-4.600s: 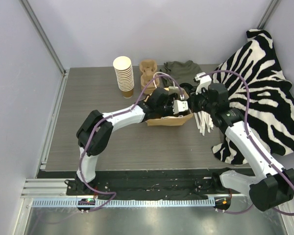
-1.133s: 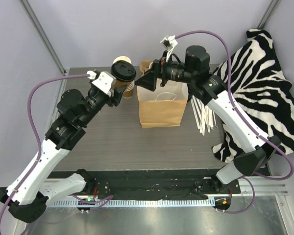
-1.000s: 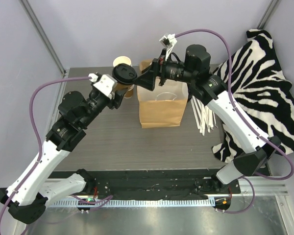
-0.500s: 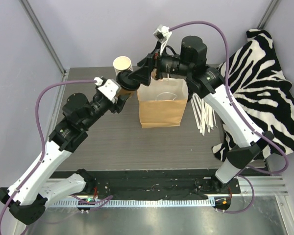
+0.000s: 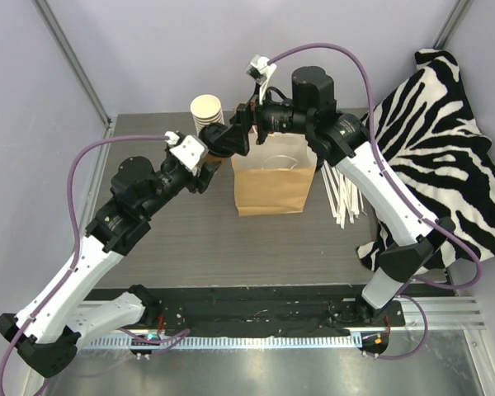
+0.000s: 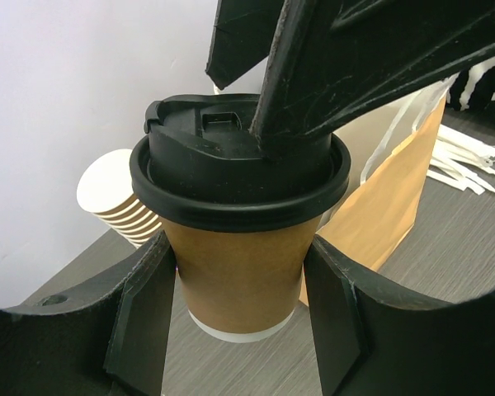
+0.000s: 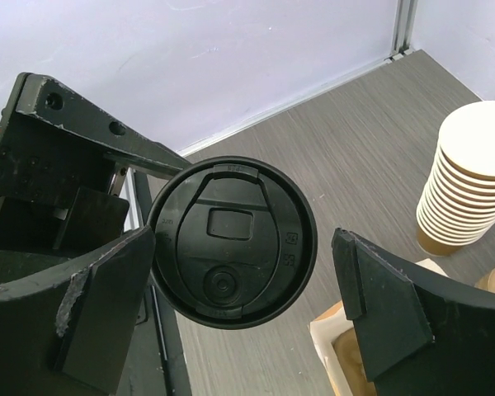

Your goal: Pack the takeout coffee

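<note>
Left of the paper bag [image 5: 272, 186], the left hand [image 6: 239, 318] clamps the takeout coffee [image 6: 239, 272] while the right hand [image 7: 243, 289] gapes empty over its lid [image 7: 231, 239], embossing unreadable

The grey table [image 5: 190, 239] carries an upright paper bag [image 5: 272, 186], a cup stack [image 5: 205, 109], white straws [image 5: 344, 200] and a zebra cloth [image 5: 445, 157].

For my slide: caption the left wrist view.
Left gripper holds the takeout coffee; right gripper open over its lid.
</note>
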Controlling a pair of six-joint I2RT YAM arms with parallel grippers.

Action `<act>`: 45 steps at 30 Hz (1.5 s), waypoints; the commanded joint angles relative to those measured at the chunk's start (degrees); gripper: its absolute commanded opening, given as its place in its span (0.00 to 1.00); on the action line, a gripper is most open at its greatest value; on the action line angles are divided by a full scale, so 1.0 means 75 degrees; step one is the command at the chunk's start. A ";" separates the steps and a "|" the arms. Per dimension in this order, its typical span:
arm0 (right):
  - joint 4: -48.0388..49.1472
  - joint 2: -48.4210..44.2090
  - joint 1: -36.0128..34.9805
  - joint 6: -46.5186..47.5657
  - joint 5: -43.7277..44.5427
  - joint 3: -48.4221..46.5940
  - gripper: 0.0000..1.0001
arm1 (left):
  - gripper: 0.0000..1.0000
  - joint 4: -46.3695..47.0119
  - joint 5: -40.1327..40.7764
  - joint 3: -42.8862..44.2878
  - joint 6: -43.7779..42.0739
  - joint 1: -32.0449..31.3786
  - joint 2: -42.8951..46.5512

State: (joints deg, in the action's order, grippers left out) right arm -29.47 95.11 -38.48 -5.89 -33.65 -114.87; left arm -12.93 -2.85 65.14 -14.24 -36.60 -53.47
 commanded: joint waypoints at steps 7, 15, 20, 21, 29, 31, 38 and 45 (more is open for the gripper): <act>-0.0382 -0.0330 -0.0119 0.0199 -0.0271 -0.0106 1.00 | 0.16 0.0528 0.0017 -0.0002 -0.0082 0.0028 0.0040; -0.0418 -0.0224 -0.0143 0.0340 -0.0178 -0.0188 0.65 | 0.16 0.0517 -0.0159 -0.0061 -0.0164 0.0028 0.0075; -0.0418 -0.0143 -0.0155 0.0504 -0.0072 -0.0270 0.38 | 0.37 0.0143 -0.0276 -0.0131 -0.0374 0.0028 0.0169; -0.0418 -0.0131 -0.0155 0.0527 -0.0014 -0.0293 0.35 | 0.45 -0.0032 -0.0114 -0.0062 -0.0468 0.0028 0.0169; -0.0651 0.0396 -0.0155 0.1241 0.0712 -0.0762 0.23 | 0.88 -0.3100 0.1036 0.0759 0.0104 0.0472 0.0250; -0.0745 0.0724 -0.0155 0.1569 0.0736 -0.0949 0.23 | 0.91 -0.3466 0.0967 0.0981 0.0571 0.1104 0.0333; -0.0851 0.1860 -0.0657 0.2740 0.0982 -0.1524 0.20 | 0.92 -0.4731 -0.0343 0.2527 0.2750 0.4278 -0.0638; -0.0079 0.2681 -0.1595 0.3866 0.1719 -0.0614 0.19 | 0.98 -0.5740 -0.0768 0.3209 0.2954 0.6075 -0.1659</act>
State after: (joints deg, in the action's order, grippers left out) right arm -35.42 114.26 -46.78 15.81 -24.88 -123.50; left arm -48.75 -4.86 88.20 4.93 6.31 -64.03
